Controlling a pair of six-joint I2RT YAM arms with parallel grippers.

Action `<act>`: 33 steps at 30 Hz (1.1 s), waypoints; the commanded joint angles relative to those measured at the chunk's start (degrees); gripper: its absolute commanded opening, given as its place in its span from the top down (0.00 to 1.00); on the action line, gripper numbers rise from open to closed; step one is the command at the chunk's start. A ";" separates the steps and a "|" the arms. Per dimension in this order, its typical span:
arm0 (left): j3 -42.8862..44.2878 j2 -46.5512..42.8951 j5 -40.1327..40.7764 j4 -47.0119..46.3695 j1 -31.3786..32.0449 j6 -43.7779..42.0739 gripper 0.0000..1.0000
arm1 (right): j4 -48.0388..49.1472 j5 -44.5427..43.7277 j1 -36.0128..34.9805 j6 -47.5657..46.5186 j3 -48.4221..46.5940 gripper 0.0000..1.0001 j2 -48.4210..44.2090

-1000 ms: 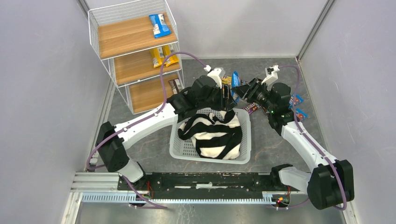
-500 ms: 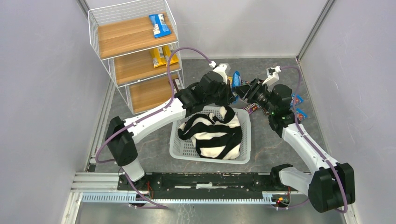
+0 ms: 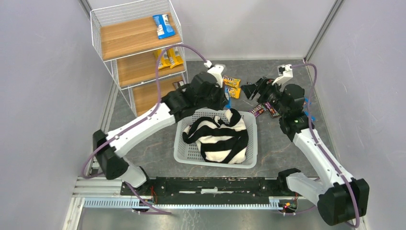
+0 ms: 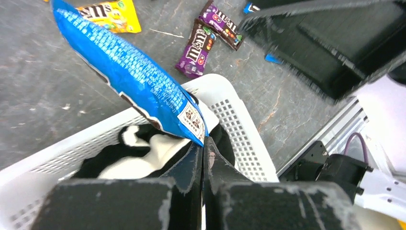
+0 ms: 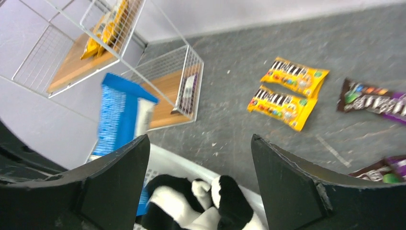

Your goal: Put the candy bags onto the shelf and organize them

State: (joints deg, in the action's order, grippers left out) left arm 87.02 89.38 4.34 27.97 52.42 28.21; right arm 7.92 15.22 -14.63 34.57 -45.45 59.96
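We recorded the left gripper (image 4: pixel 203 152) clamped on one corner of the blue candy bag (image 4: pixel 127 72) above the basket (image 4: pixel 239 129) rim, and the right gripper (image 5: pixel 198 143) spread wide, empty, above the table (image 5: pixel 287 52).

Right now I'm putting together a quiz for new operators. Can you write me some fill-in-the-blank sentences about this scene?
1. The held candy bag in the left gripper is coloured ____.
2. The right gripper is ____ and holds nothing.
3. The shelved blue bag lies on the ____ board of the shelf.
Missing words: blue; open; top.
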 commanded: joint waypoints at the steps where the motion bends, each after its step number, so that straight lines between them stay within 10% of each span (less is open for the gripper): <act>1: 5.30 -7.01 -0.09 7.91 -2.59 -8.96 0.98 | -2.98 -7.21 -0.24 -8.19 -4.87 0.15 -3.98; 17: 38.53 -6.17 -14.48 19.37 -29.10 -22.10 0.98 | -6.05 -10.20 -0.22 -12.05 -5.34 0.14 -4.85; 33: 32.41 0.02 -47.26 -0.74 -58.54 -0.08 0.98 | -9.97 -12.77 -0.21 -15.57 -5.53 0.14 -5.95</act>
State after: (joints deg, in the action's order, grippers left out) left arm 121.19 88.75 -33.36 33.93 -4.49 19.73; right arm -2.68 3.75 -14.63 20.27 -49.08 55.09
